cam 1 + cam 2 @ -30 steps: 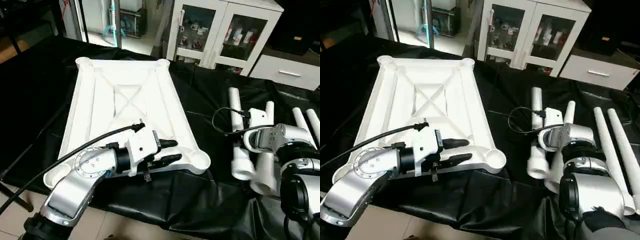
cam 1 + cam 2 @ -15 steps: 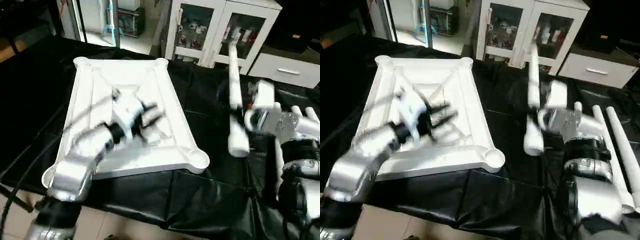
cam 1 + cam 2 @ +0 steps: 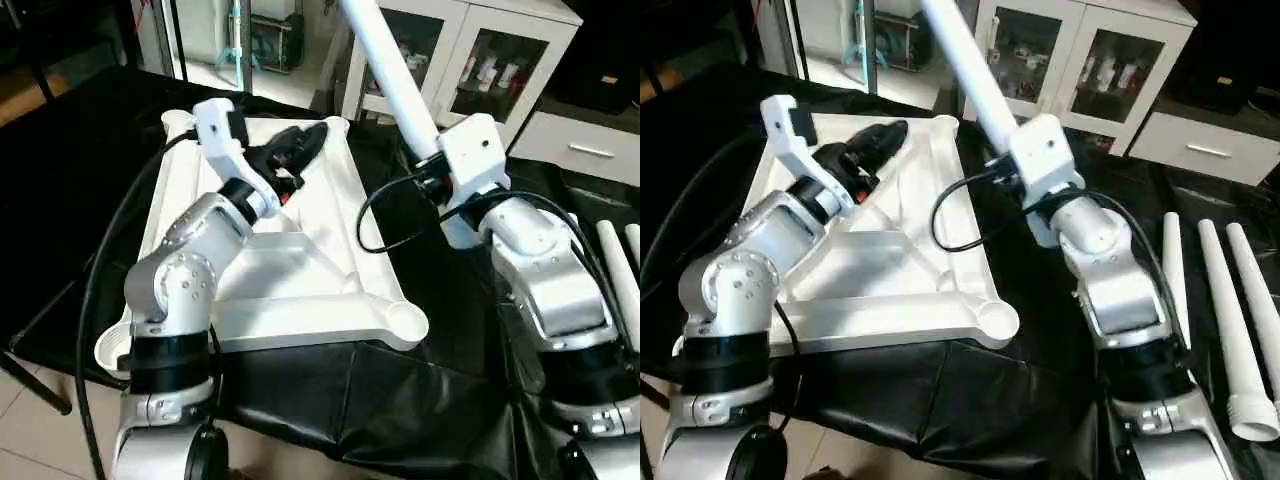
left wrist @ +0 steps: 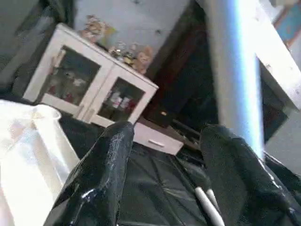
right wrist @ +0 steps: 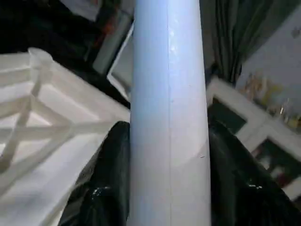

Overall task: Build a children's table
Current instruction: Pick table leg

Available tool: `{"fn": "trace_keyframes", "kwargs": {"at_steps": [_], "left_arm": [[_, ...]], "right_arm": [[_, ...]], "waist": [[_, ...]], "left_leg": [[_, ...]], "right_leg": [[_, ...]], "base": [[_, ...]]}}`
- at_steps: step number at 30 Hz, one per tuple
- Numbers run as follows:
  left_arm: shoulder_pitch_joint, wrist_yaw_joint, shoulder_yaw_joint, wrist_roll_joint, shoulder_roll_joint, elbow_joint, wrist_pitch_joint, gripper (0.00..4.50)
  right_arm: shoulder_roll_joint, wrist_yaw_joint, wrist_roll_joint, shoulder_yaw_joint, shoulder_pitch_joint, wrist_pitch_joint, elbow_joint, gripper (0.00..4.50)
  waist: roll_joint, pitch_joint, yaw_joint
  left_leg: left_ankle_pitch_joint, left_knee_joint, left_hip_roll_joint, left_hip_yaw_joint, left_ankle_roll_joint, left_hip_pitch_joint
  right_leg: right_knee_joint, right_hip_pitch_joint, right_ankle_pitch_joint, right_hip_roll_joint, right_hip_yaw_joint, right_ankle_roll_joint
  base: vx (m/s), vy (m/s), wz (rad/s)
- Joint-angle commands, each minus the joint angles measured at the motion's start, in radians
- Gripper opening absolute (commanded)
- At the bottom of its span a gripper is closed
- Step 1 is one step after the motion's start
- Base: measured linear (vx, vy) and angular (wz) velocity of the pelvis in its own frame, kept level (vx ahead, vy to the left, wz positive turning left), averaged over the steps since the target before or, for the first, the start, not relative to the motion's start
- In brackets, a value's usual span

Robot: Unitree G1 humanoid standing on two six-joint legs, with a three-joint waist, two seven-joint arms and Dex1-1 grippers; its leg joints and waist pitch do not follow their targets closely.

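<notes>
Table top [image 3: 300, 290] lies ribbed side up on the black cloth [image 3: 400, 400], corner sockets showing; the near right socket [image 3: 405, 322] is open and empty

Right gripper [image 5: 169, 179] is pinching one leg [image 3: 395, 75] between its two black fingers [image 5: 110, 174]. The leg points steeply up and away, toward the white cabinet [image 3: 470, 60]. The grip sits at one end, so most of the tube hangs unsupported beyond the fingers

Left gripper [image 3: 300, 145] hovers over the far end of the top, fingers spread, nothing between them. In its wrist view the raised leg passes just beyond one finger [image 4: 235, 174]

Three more legs [image 3: 1220, 300] lie on the cloth to the robot's right, near its right arm

Risks, as I judge them:
- smooth round tube, narrow pinch: the leg may twist or slide in the fingers when swung down
- long free end could strike the cabinet's glass doors or the left arm on the way round
- a tilted entry could jam the leg in the socket rim, or push the light top across the slippery cloth, with nothing holding it
- right elbow could nudge the spare legs and send them rolling
</notes>
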Motion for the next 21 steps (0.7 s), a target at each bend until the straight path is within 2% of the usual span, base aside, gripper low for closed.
{"fn": "trace_keyframes", "kwargs": {"at_steps": [1,2,6,8,13,14,15,16,18,19,21], "left_arm": [[-0.037,0.041,0.016,-0.038,-0.025,0.014,0.009,3.12],[-0.05,0.061,0.032,-0.061,-0.037,0.019,0.01,3.22],[-0.07,0.058,0.065,-0.12,-0.06,0.012,-0.003,3.47],[-0.077,0.045,0.078,-0.154,-0.073,-0.002,-0.001,3.75],[-0.066,0.035,0.074,-0.196,-0.086,-0.036,0.021,3.95],[-0.065,0.038,0.071,-0.191,-0.085,-0.035,0.016,4.2],[-0.069,0.048,0.077,-0.195,-0.09,-0.025,0.004,4.28],[-0.071,0.048,0.079,-0.199,-0.092,-0.022,0.002,4.31],[-0.081,0.065,0.083,-0.197,-0.096,-0.011,-0.006,4.44],[-0.087,0.084,0.083,-0.189,-0.095,-0.003,-0.006,4.48],[-0.093,0.118,0.086,-0.181,-0.096,0.007,-0.003,4.5]], "right_arm": [[-0.017,0.009,-0.043,0.037,0.011,-0.021,-0.038,1.75],[-0.026,0.02,-0.069,0.065,0.021,-0.03,-0.051,1.75],[-0.039,0.068,-0.092,0.116,0.044,-0.018,-0.083,1.75],[-0.042,0.081,-0.108,0.141,0.055,-0.013,-0.096,1.75],[-0.038,0.082,-0.129,0.156,0.062,-0.008,-0.115,1.75],[-0.037,0.083,-0.132,0.16,0.062,-0.009,-0.122,1.75],[-0.036,0.092,-0.142,0.172,0.065,-0.007,-0.134,1.75],[-0.038,0.093,-0.149,0.176,0.065,-0.01,-0.136,1.75],[-0.051,0.078,-0.208,0.2,0.061,-0.023,-0.136,1.75],[-0.055,0.054,-0.25,0.21,0.056,-0.025,-0.132,1.75],[-0.049,0.003,-0.302,0.212,0.046,-0.015,-0.126,1.75]], "waist": [[-0.002,-0.072,-0.004],[-0.003,-0.072,-0.003],[-0.006,-0.073,-0.002],[-0.005,-0.072,-0.002],[-0.003,-0.072,-0.003],[-0.003,-0.07,-0.004],[-0.003,-0.071,-0.004],[0.0,-0.071,-0.003],[-0.001,-0.071,-0.004],[0.005,-0.071,-0.003],[0.003,-0.071,-0.005]], "left_leg": [[-0.027,-0.069,0.046,-0.016,0.022,0.005],[-0.024,-0.068,0.045,-0.016,0.021,0.004],[-0.012,-0.066,0.047,-0.016,0.034,0.004],[-0.008,-0.066,0.046,-0.016,0.04,0.004],[-0.013,-0.066,0.05,-0.017,0.037,0.005],[-0.02,-0.067,0.049,-0.017,0.035,0.004],[-0.027,-0.067,0.048,-0.017,0.034,0.006],[-0.025,-0.067,0.049,-0.018,0.031,0.006],[-0.023,-0.067,0.049,-0.018,0.025,0.006],[-0.025,-0.068,0.049,-0.019,0.018,0.006],[-0.029,-0.068,0.048,-0.018,0.006,0.008]], "right_leg": [[-0.063,0.058,-0.04,-0.072,0.051,-0.157],[-0.063,0.06,-0.03,-0.072,0.051,-0.164],[-0.06,0.062,0.001,-0.074,0.053,-0.175],[-0.06,0.062,0.009,-0.073,0.052,-0.181],[-0.059,0.061,0.007,-0.075,0.052,-0.186],[-0.06,0.062,-0.002,-0.074,0.053,-0.182],[-0.061,0.062,-0.013,-0.074,0.053,-0.176],[-0.061,0.061,-0.011,-0.074,0.053,-0.175],[-0.062,0.062,-0.009,-0.074,0.053,-0.173],[-0.061,0.061,-0.009,-0.074,0.053,-0.172],[-0.062,0.061,-0.01,-0.072,0.053,-0.167]], "base": [[0.0,0.0,0.0],[0.0,0.0,0.0],[0.0,0.0,0.0],[0.0,0.0,0.0],[0.0,0.0,0.0],[0.0,0.0,0.0],[0.0,0.0,0.0],[0.0,0.0,0.0],[0.0,0.0,0.0],[0.0,0.0,0.0],[0.0,0.0,0.0]]}}
